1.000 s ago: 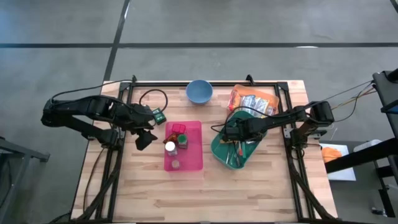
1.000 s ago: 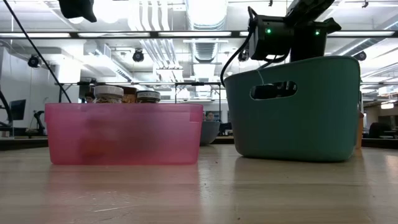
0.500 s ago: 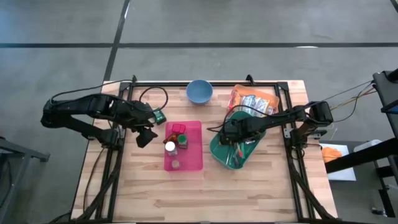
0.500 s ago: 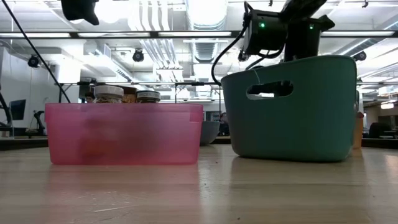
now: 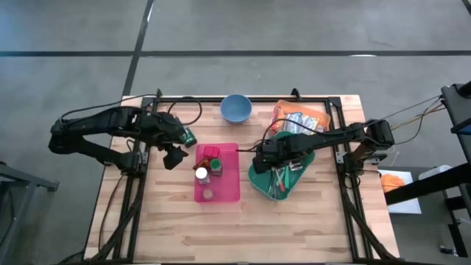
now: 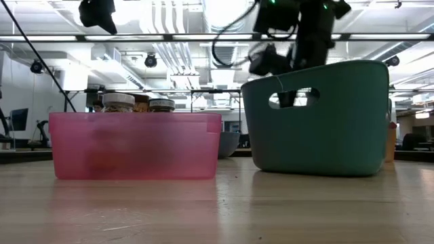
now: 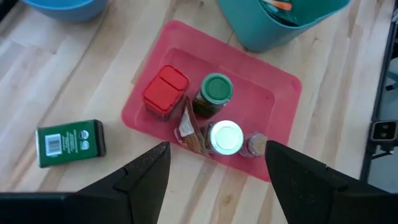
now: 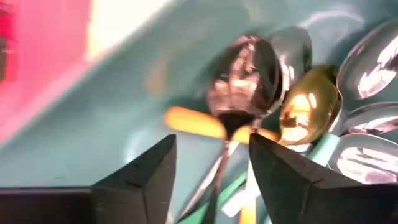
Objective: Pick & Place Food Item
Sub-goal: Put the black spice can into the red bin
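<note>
Two dark arms show from overhead. My left gripper (image 5: 175, 156) hangs at centre-left beside the pink plastic bin (image 5: 229, 193), fingers apart and empty. My right gripper (image 5: 259, 163) sits at the teal basket's (image 5: 257, 182) left rim, right of centre. A blue bowl (image 5: 235, 108) and an orange snack bag (image 5: 298, 119) lie along the upper edge.

At table level, jar lids (image 6: 119, 99) poke above the pink bin on the left; the teal basket stands to the right.

Through the left wrist camera, I see a red-capped container (image 7: 165, 91), a green-lidded jar (image 7: 216, 88) and a white-lidded jar (image 7: 226, 137) inside the bin, and a green tin (image 7: 69, 143) on the wood at lower left.

Right wrist camera: fingers parted, gripping nothing, over metal spoons (image 8: 249, 71) in the basket.
</note>
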Action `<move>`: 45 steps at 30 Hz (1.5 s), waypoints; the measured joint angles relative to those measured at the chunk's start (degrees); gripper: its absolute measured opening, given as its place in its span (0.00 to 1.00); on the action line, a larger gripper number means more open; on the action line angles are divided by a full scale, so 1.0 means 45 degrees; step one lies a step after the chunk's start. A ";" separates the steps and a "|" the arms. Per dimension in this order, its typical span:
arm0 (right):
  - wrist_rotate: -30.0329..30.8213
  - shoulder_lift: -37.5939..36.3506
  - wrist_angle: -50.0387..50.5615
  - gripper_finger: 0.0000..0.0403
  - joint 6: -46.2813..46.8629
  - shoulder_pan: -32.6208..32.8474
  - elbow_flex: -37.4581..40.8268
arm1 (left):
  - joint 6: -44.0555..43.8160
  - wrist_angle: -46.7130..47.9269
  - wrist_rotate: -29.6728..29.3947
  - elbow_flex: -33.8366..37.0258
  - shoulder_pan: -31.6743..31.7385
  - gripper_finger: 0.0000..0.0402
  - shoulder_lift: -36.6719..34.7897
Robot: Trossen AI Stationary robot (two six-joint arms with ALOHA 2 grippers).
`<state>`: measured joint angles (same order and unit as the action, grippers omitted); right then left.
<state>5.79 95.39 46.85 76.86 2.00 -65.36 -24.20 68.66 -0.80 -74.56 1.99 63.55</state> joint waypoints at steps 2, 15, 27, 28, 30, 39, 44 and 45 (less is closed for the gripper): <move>0.0116 -0.0005 0.0307 0.51 -0.0141 0.0000 -0.0546 | 0.0371 0.0005 -0.0005 0.0000 0.0098 0.65 0.0000; 0.1458 -0.0034 0.3219 0.54 -0.2860 0.0019 -0.4932 | -0.0322 -0.0147 -0.0243 0.0730 0.2382 0.65 0.0029; 0.1786 -0.0030 0.4529 0.55 -0.6677 0.0019 -0.6907 | 0.4835 -0.0401 -0.0342 0.2208 0.4032 0.65 0.1511; 0.1786 -0.0034 0.4561 0.55 -0.7143 0.0014 -0.7027 | 0.5554 -0.0408 -0.0537 0.2275 0.4033 0.65 0.1677; 0.1777 -0.0034 0.4604 0.55 -0.8172 0.0010 -0.7301 | 0.7120 -0.0396 -0.1361 0.2421 0.4028 0.65 0.1970; 0.1761 -0.0414 0.4650 0.55 -1.0409 0.0274 -0.7633 | 1.3919 -0.0617 -0.3681 0.3035 0.4028 0.65 0.3079; 0.1774 -0.0935 0.4886 0.55 -1.0755 0.0751 -0.7127 | 1.5291 -0.1288 -0.3249 0.3967 0.4028 0.65 0.3342; 0.1836 -0.1043 0.4880 0.55 -1.0758 0.0839 -0.6993 | 1.5357 -0.1749 -0.3254 0.4217 0.4033 0.65 0.3349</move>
<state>14.05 90.70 68.81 28.45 5.78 -96.83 44.91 60.79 -15.44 -55.59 20.14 78.62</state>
